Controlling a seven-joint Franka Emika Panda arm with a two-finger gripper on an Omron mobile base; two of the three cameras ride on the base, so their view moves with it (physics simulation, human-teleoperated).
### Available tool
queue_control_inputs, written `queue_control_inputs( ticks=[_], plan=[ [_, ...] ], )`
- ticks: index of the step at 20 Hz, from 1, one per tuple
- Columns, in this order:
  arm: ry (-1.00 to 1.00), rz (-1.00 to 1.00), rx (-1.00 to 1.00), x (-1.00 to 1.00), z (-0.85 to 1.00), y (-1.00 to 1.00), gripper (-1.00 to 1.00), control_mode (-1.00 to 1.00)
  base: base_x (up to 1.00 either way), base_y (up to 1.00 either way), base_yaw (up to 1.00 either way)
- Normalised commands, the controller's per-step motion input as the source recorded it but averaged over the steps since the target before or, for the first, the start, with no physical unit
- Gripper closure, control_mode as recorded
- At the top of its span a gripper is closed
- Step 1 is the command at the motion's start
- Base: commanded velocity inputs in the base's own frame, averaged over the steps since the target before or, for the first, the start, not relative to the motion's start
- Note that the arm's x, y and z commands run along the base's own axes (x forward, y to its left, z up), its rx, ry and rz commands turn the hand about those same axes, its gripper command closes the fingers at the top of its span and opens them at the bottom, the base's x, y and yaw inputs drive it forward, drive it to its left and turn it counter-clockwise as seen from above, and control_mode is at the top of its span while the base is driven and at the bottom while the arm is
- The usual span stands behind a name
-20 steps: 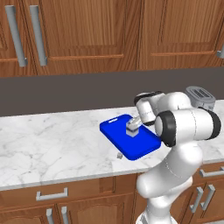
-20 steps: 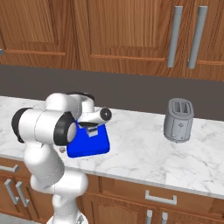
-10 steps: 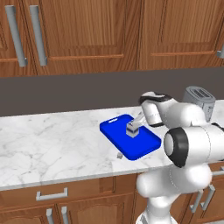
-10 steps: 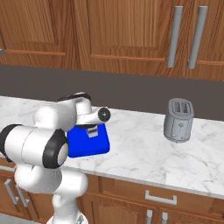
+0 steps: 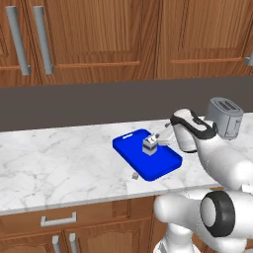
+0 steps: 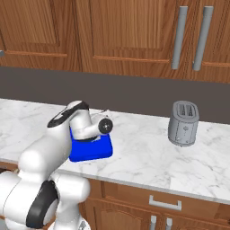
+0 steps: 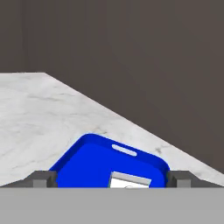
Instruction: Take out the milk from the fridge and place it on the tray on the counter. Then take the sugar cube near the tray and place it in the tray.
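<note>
Counter [image 5: 59, 163]: white marble w/ grey veins, over brown cabinets.
Sugar cube [image 5: 134, 175]: tiny, on the marble just off the tray's near edge, close to the counter front; not in the tray.
Tray [image 5: 133, 148]: bright blue, flat on the counter, slot at its far end in hand view.
Milk [image 5: 149, 145]: carton upright in the tray, about mid-tray; nothing grips it.
Gripper [image 5: 163, 132]: just right of the milk & above the tray, jaws spread wide, holding nothing; in hand view both tips sit far apart w/ the carton top between.
Toaster [image 5: 225, 116]: grey metal, on the counter right of the arm, well apart from the tray.
</note>
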Motion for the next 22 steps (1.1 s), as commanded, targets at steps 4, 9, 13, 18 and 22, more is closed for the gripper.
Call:
queue_control_inputs(
  ticks=[4, 9, 13, 18, 22],
  plan=[
    [-0.01, -0.06, 0.00, -0.66, 0.78, 0.00, -1.00, -1.00, 0.00, 0.00, 0.00],
    [0.06, -0.13, 0.00, -0.71, 0.59, 0.00, -1.00, -1.00, 0.00, 0.00, 0.00],
    [0.31, -0.06, 0.00, -0.16, 0.59, 0.00, -1.00, -1.00, 0.00, 0.00, 0.00],
    [0.35, -0.10, 0.00, -0.24, 0.65, 0.00, -1.00, -1.00, 0.00, 0.00, 0.00],
    [0.08, -0.17, 0.00, -0.73, 0.11, 0.00, -1.00, -1.00, 0.00, 0.00, 0.00]
  ],
)
